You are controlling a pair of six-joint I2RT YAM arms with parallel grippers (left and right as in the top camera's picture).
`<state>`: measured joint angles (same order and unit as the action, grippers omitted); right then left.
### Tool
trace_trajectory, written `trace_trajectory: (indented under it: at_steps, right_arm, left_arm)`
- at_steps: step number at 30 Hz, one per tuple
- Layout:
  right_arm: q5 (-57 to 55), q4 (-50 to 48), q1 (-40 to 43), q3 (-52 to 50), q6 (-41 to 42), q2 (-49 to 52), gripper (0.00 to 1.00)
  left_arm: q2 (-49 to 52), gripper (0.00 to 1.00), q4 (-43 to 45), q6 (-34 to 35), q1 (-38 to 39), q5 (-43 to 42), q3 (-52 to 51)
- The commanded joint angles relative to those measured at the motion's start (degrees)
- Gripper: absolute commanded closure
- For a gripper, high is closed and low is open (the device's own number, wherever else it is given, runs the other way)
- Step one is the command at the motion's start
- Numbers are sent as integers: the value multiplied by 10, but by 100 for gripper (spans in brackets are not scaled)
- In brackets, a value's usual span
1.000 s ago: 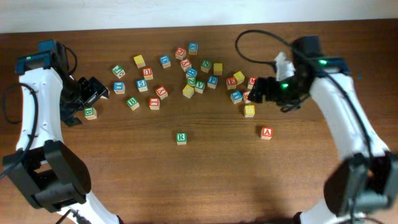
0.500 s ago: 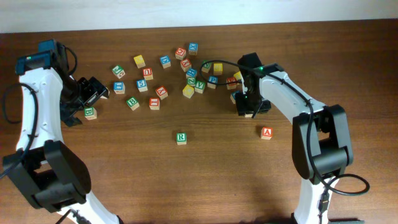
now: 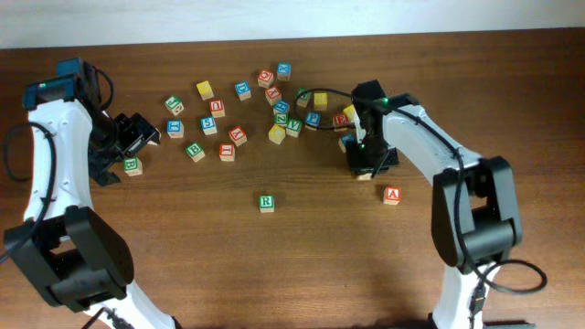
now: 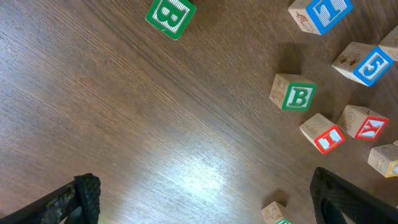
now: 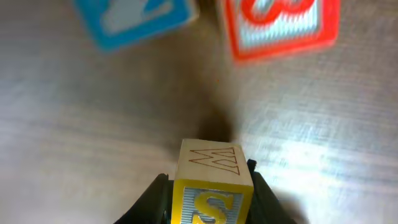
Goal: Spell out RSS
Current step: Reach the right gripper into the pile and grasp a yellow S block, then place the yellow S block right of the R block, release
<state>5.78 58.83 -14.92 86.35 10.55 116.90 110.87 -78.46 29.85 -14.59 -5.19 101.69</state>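
In the right wrist view a wooden cube with a yellow S face (image 5: 213, 200) sits between my right gripper's (image 5: 210, 190) black fingers (image 5: 152, 200), and the jaws are shut on its sides. From overhead that right gripper (image 3: 365, 163) covers most of the S cube (image 3: 364, 175), right of the block cluster. The green R cube (image 3: 266, 202) lies alone toward the front middle. More yellow cubes (image 3: 320, 99) lie in the cluster. My left gripper (image 3: 137, 133) is open at the far left; the left wrist view shows this left gripper (image 4: 208, 205) over bare wood.
Several lettered cubes are scattered across the back middle (image 3: 274, 100). A red A cube (image 3: 391, 194) lies near my right arm. Green B cubes (image 4: 171, 14) (image 4: 298, 96) sit close to my left gripper. Blurred blue (image 5: 134, 18) and red (image 5: 280, 25) cubes lie just beyond the S cube.
My right arm swung in from the right, came down over the yellow cube and closed its jaws on it. The left arm has not moved.
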Motion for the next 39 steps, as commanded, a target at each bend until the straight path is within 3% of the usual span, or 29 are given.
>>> trace_trajectory:
  at_steps: [1, 3, 5, 9, 18, 21, 25, 31, 32, 34, 36, 39]
  right_arm:
    - [115, 51, -18, 18, 5, -86, 78]
    - [139, 68, -63, 18, 33, -95, 78]
    - [8, 59, -147, 13, 151, -75, 78]
    - [-42, -28, -226, -26, 251, -30, 78]
    - [-65, -76, -240, -36, 249, 9, 73]
    - [-64, -76, -240, -37, 249, 9, 60]
    - [-62, -71, -236, -32, 249, 6, 53]
    - [-59, 23, -170, 148, 140, -24, 47]
    - [-68, 5, -152, 175, 124, -24, 46]
    - [-68, -131, -105, 188, 75, -24, 11]
    - [-80, -244, -61, 187, 49, -6, 11]
    - [-80, -355, -42, 187, 49, 69, 24]
  left_arm:
    - [-12, 1, -1, 5, -2, 0, 7]
    - [-12, 1, -1, 5, -2, 0, 7]
    - [-12, 1, -1, 5, -2, 0, 7]
    - [-12, 1, -1, 5, -2, 0, 7]
    - [-12, 1, -1, 5, -2, 0, 7]
    - [-12, 1, -1, 5, -2, 0, 7]
    - [-12, 1, -1, 5, -2, 0, 7]
    - [-12, 1, -1, 5, -2, 0, 7]
    - [-12, 1, -1, 5, -2, 0, 7]
    - [-12, 1, -1, 5, -2, 0, 7]
    - [-12, 1, -1, 5, -2, 0, 7]
    - [-12, 1, -1, 5, -2, 0, 7]
